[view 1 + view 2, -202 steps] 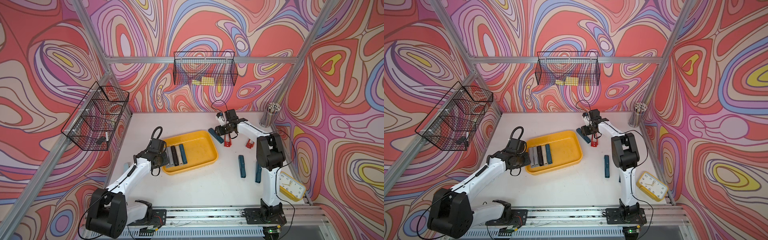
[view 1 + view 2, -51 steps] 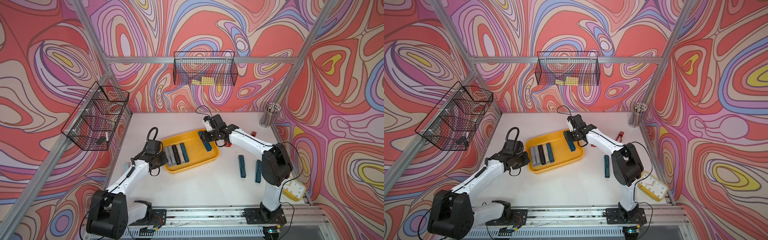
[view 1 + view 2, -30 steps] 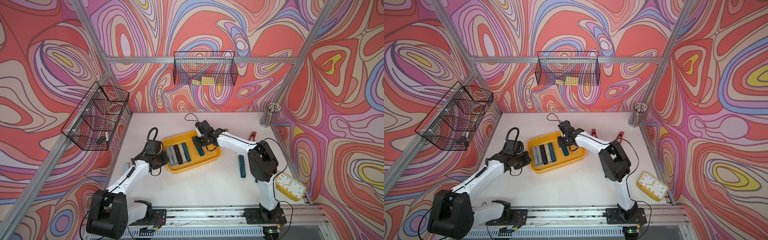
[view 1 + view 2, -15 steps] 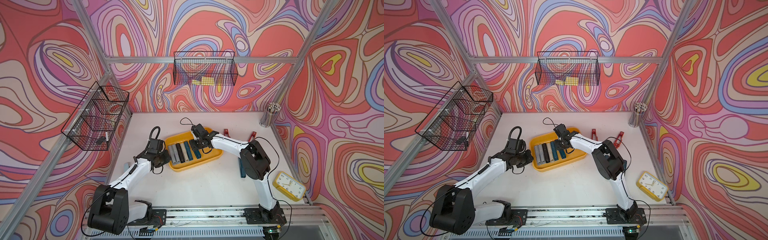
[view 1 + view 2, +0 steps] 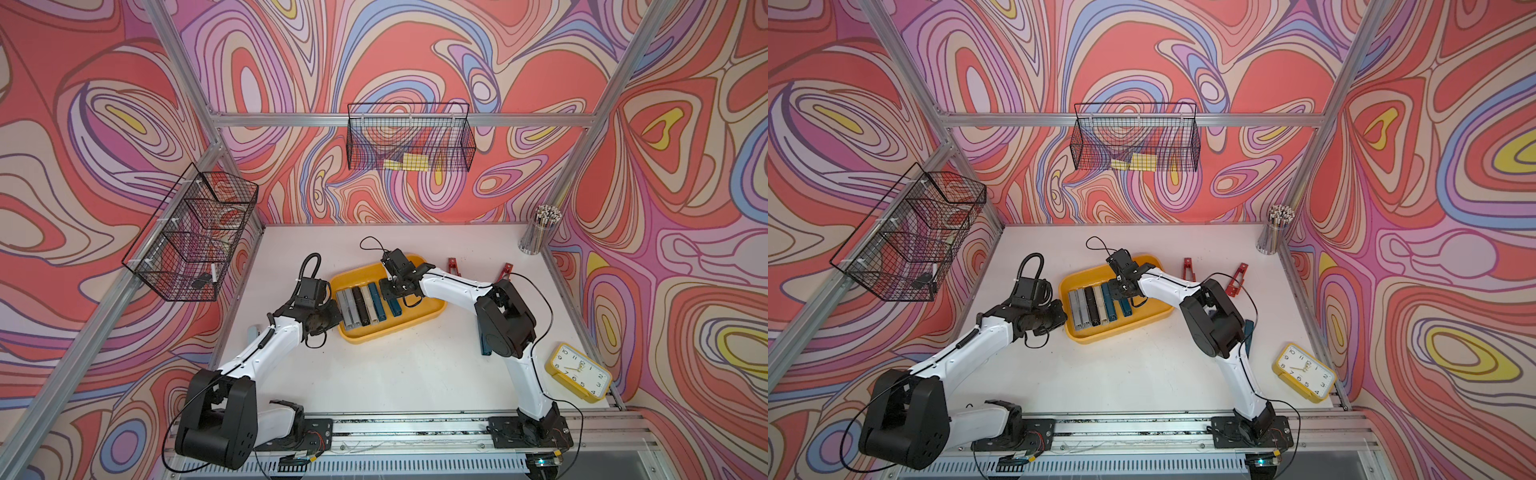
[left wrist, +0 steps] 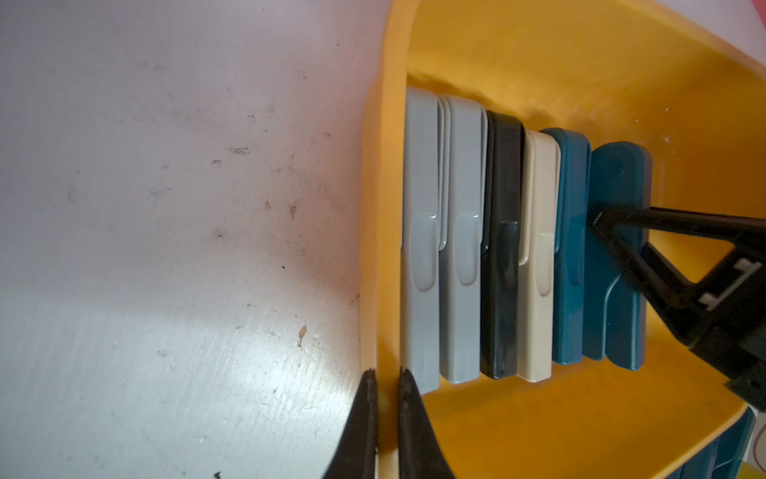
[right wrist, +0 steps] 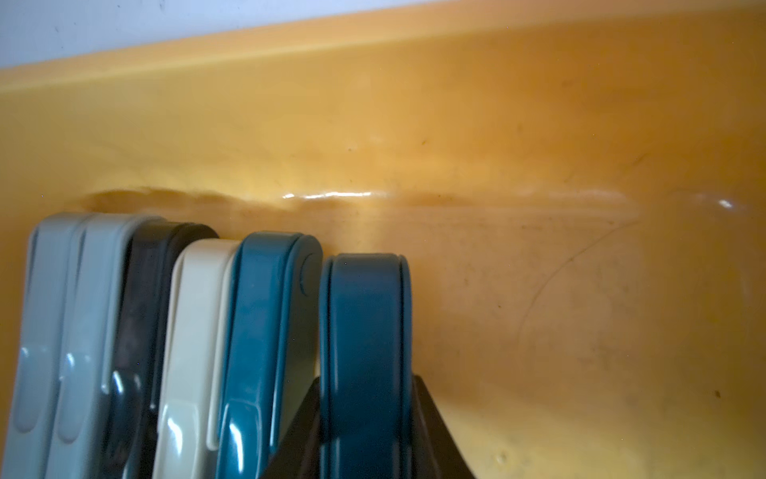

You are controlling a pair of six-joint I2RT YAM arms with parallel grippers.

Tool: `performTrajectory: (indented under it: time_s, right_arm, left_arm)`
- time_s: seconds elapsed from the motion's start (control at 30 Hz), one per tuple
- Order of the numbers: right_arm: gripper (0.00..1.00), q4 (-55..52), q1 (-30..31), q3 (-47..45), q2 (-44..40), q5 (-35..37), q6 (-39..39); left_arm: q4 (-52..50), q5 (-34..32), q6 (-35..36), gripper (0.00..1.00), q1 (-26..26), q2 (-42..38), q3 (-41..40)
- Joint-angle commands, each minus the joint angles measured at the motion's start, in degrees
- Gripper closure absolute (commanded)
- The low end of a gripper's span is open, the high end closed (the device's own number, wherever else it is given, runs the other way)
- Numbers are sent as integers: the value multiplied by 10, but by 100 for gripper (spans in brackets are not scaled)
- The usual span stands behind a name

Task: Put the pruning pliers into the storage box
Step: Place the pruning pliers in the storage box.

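The yellow storage box [image 5: 424, 311] [image 5: 1150, 308] lies mid-table. In it, side by side, are two grey pruning pliers [image 6: 420, 249], a black one [image 6: 501, 249], a beige one [image 6: 536, 249] and a teal one [image 6: 572, 249]. My right gripper [image 5: 392, 291] [image 5: 1119, 291] [image 7: 364, 379] is shut on another teal pliers [image 7: 364, 315] [image 6: 617, 257], low in the box at the row's right end. My left gripper [image 5: 334, 313] [image 5: 1064, 316] [image 6: 384, 373] is shut on the box's left rim [image 6: 375, 207]. Two red pliers [image 5: 453, 266] [image 5: 506, 272] lie to the right of the box, and a teal one [image 5: 1249, 332] shows beside the right arm.
A yellow clock [image 5: 579, 378] sits at the front right. A cup of white-tipped sticks [image 5: 538, 232] stands in the back right corner. Black wire baskets hang on the back wall [image 5: 409, 139] and the left wall [image 5: 195, 245].
My right arm has carried the teal pliers from the back of the table leftwards into the box, down beside the row. The left gripper has stayed on the rim.
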Motion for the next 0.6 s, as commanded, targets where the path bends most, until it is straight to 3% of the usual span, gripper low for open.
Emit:
performTrajectory:
  time_s: [0.0, 0.57]
  right_arm:
    - [97, 17, 2, 12, 12, 10, 9]
    - [94, 10, 2, 30, 35, 2, 13]
  left_arm:
    - [24, 12, -3, 100, -6, 1, 8]
    - [24, 12, -3, 100, -7, 0, 7]
